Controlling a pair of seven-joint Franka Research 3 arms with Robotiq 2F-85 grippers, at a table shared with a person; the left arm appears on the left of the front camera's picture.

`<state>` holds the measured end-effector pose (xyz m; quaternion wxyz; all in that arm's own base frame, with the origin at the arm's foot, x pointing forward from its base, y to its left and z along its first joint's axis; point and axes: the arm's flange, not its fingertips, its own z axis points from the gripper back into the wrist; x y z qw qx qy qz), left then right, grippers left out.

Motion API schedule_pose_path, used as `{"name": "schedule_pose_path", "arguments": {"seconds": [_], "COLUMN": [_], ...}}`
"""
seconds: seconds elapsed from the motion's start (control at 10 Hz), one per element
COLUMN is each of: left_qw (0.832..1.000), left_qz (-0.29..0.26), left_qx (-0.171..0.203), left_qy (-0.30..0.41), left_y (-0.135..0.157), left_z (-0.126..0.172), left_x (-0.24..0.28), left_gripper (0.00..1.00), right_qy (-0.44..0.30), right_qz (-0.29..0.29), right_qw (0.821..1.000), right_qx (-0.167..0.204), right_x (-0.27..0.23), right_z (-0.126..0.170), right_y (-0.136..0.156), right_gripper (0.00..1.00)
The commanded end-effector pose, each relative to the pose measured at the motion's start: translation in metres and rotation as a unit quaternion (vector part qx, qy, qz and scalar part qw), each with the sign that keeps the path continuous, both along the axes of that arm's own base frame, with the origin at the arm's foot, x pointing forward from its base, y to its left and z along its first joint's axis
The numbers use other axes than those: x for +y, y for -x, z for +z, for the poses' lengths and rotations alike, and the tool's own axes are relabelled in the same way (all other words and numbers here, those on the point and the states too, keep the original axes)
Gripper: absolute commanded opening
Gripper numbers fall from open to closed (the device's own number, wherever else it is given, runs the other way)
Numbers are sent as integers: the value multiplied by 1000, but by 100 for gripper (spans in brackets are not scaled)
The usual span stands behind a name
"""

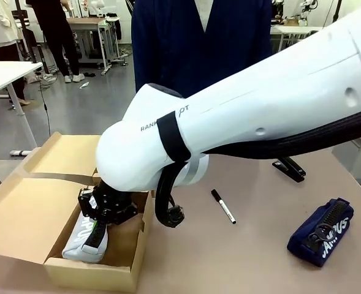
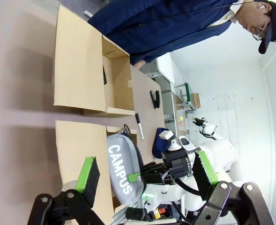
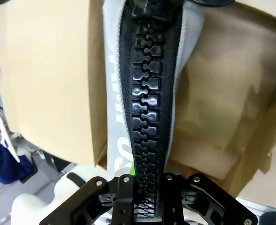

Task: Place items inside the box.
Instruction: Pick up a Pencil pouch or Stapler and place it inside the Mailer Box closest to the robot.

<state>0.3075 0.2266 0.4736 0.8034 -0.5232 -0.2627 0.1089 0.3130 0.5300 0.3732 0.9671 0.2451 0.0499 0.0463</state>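
Partly hidden, right claw (image 1: 94, 237) pinching grey pouch (image 1: 76, 248)

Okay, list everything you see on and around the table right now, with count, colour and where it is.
cardboard box: 2, brown, table's left side, flaps open
light grey zip pouch: 1, grey with a black zip, inside the nearer box
marker: 1, white with a black cap, lying right of the boxes
navy zip pouch: 1, navy, table's right
stapler: at least 1, black, far right, partly behind the arm
table: 1, pinkish beige
person: 1, navy top, far side
right claw: black, shut on the light grey zip pouch
left claw: black, green pads, open, empty
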Motion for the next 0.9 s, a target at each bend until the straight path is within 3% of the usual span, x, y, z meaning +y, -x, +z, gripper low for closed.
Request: {"name": "schedule_pose_path", "arguments": {"seconds": [0.0, 0.6, 0.7, 0.8], "left_qw": [1000, 1000, 1000, 1000], "left_qz": [-4, -4, -4, -4], "left_qx": [-12, -12, -12, -12], "left_qy": [1, 1, 1, 1], "left_y": [1, 1, 1, 1], "left_z": [0, 0, 0, 0], "left_x": [-1, -1, -1, -1], "left_gripper": [100, 100, 100, 100], "right_qy": [23, 45, 45, 48], "right_qz": [-20, -20, -23, -24], "right_qw": [1000, 998, 998, 998], "right_qx": [5, 25, 27, 28], "right_x": [20, 27, 26, 26], "right_z": [-4, -18, -18, -18], "right_y": [-5, -9, -10, -11], "right_gripper": [9, 9, 53, 66]}}
